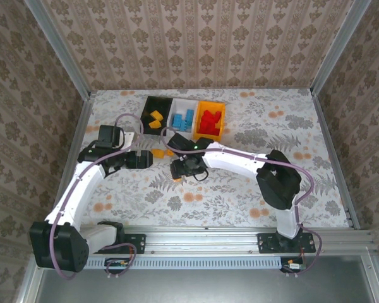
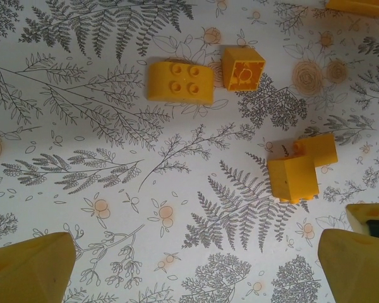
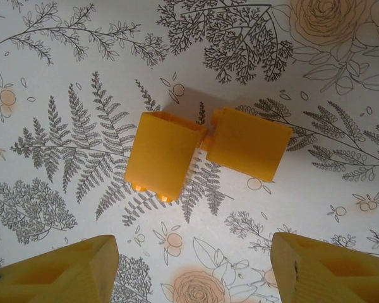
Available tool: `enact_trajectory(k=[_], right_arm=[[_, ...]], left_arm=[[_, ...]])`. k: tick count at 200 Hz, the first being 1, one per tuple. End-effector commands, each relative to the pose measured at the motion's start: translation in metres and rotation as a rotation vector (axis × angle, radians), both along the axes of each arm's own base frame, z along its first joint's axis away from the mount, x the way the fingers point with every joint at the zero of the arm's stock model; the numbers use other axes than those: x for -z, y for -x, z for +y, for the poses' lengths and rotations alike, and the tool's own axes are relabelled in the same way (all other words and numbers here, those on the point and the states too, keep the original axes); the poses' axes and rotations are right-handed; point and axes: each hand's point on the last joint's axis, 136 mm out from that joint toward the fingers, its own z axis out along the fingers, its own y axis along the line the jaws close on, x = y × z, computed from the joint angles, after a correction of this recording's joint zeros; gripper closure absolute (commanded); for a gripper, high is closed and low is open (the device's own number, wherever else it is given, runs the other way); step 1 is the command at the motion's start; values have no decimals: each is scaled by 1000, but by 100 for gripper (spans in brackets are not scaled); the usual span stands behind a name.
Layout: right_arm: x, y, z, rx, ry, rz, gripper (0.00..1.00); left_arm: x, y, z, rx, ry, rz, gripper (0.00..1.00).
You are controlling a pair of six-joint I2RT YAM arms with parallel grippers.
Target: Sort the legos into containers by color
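Observation:
Three bins stand in a row at the back: a black bin (image 1: pixel 148 106) with yellow bricks, a white bin (image 1: pixel 175 108) with light blue bricks, and an orange bin (image 1: pixel 219 123) with red bricks. Loose yellow-orange bricks (image 1: pixel 158 153) lie on the cloth between the arms. My left gripper (image 1: pixel 144 160) (image 2: pixel 192 271) is open above bare cloth, and beyond it lie a studded brick (image 2: pixel 179 80), a square brick (image 2: pixel 243 67) and a touching pair (image 2: pixel 301 169). My right gripper (image 1: pixel 184 170) (image 3: pixel 192 271) is open, with two touching yellow bricks (image 3: pixel 163 154) (image 3: pixel 246 144) just beyond its fingertips.
A floral cloth (image 1: pixel 252 189) covers the table, with patterned walls on three sides. The two grippers sit close together at mid-table, a little in front of the bins. Part of the orange bin shows at the top right edge of the left wrist view.

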Motion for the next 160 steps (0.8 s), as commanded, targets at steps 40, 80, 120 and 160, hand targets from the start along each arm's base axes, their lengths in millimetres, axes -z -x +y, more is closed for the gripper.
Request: enact_trajectory(k=[40,80,120,160], right_arm=[[12,-16,21,12,40,-15,38],[24,-18,28,3,58,8,42],[31,-17,32,-1,65,32,46],[37,-15,30,-14,95,49,46]], left_arm=[[-2,2,5,5,-24,-20,0],[-2,2,5,6,-22,-22,0],[-3,3,5,7,-20,-24,0],[-3,3,4,9,-16,-24,0]])
